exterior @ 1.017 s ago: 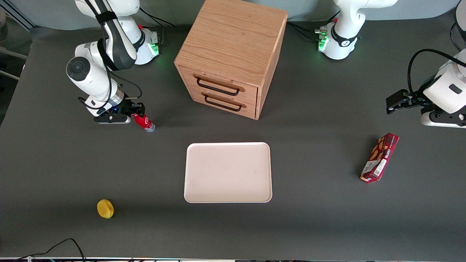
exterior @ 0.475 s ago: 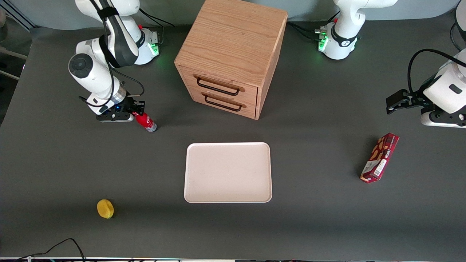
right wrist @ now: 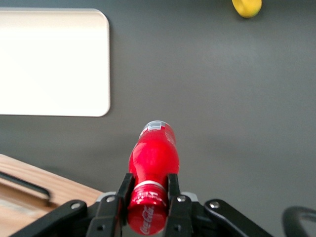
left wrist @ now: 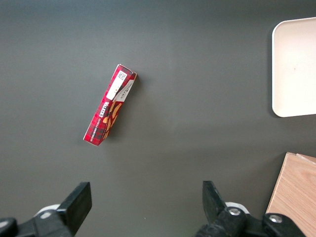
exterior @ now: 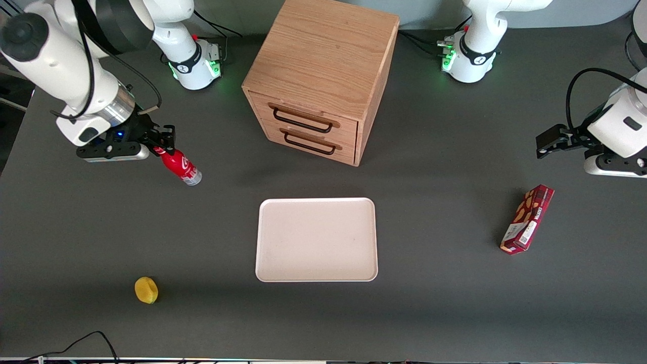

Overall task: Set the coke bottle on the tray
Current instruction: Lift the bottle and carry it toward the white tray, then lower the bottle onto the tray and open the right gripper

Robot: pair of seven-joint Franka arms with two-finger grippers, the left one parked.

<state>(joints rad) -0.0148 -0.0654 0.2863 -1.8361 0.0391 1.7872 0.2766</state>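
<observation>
My right gripper [exterior: 163,144] is shut on the neck of the coke bottle [exterior: 179,166], a small red bottle with white lettering and a clear base. It holds the bottle in the air, upright, toward the working arm's end of the table. In the right wrist view the fingers [right wrist: 124,190] clamp the bottle [right wrist: 154,155] just under its red cap. The pale pinkish-white tray [exterior: 317,239] lies flat in the table's middle, nearer to the front camera than the wooden cabinet. It also shows in the right wrist view [right wrist: 52,61] and the left wrist view [left wrist: 296,66].
A wooden two-drawer cabinet [exterior: 323,76] stands farther from the front camera than the tray. A yellow lemon [exterior: 146,290] lies near the table's front edge. A dark red snack box [exterior: 527,218] lies toward the parked arm's end.
My gripper has risen with the bottle, lifting it off the table and shifting it toward the working arm's end. The tray, lemon and snack box have not moved.
</observation>
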